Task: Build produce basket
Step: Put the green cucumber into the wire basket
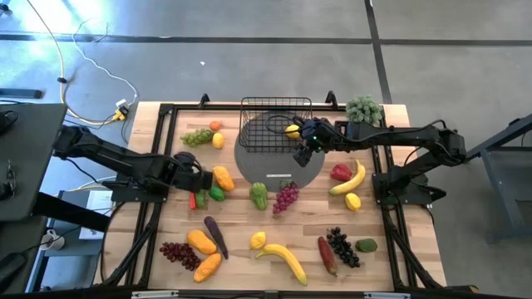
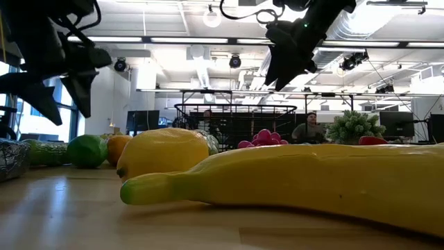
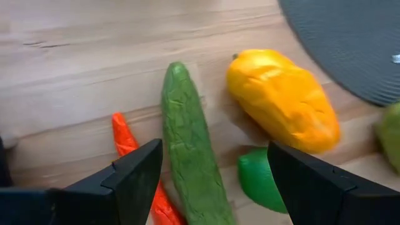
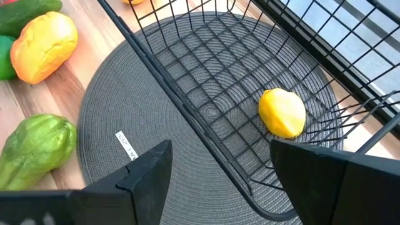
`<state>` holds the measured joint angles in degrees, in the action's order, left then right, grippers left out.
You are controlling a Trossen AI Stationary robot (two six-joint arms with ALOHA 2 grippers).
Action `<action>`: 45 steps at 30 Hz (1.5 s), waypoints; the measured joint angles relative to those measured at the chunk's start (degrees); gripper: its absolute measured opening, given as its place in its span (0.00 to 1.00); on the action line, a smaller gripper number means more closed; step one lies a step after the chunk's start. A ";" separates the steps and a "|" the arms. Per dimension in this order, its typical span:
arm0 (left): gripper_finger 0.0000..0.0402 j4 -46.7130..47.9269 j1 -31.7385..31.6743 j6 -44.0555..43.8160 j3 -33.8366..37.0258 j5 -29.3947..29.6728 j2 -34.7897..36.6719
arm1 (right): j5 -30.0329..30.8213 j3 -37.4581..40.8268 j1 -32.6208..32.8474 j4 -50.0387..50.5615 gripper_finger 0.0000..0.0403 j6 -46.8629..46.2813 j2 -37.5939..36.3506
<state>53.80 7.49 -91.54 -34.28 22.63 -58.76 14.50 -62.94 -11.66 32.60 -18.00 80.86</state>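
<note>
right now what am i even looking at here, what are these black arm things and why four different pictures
Two robot arms work at a wooden table strewn with toy produce. One picture looks straight down, one looks level across the tabletop, and one comes from a camera on each wrist. The left gripper is open above a cucumber, with a carrot and a yellow pepper beside it. The right gripper is open over the wire basket, which stands on a grey mat and has one lemon inside. Neither gripper holds anything.
</note>
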 joint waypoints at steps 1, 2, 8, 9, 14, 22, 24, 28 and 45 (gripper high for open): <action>0.70 0.00 0.00 -0.41 0.00 -0.16 -0.87 | -0.01 0.00 0.01 0.00 0.62 0.33 0.00; 0.70 0.00 0.00 -0.93 0.00 -0.22 -1.74 | -0.02 0.00 0.01 0.01 0.62 0.51 0.00; 0.70 0.00 0.00 -2.81 0.00 -1.77 -6.31 | -0.02 0.00 0.00 0.70 0.62 0.52 0.00; 0.70 -0.03 0.00 -2.85 0.00 -1.92 -6.98 | -0.02 0.00 0.00 0.87 0.62 0.52 0.00; 0.70 -0.21 0.00 -4.08 0.00 -2.10 -10.02 | -0.02 0.00 0.00 1.45 0.62 0.52 0.00; 0.70 -2.33 0.00 -4.91 0.00 -2.34 -14.33 | -0.04 0.00 0.00 1.68 0.62 1.53 0.00; 0.70 -2.77 0.00 -5.80 0.00 -2.37 -15.37 | -0.06 0.00 0.00 1.70 0.62 2.02 0.02; 0.70 -3.25 0.00 -6.27 0.00 -2.95 -17.75 | 0.18 0.00 0.00 2.02 0.62 2.58 0.02; 0.46 -5.96 -0.02 -7.50 0.04 -3.14 -21.53 | 0.55 0.00 0.00 2.38 0.62 5.44 0.02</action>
<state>47.84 7.46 -99.04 -34.24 19.50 -80.29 15.05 -62.94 -11.66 34.98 -12.56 80.88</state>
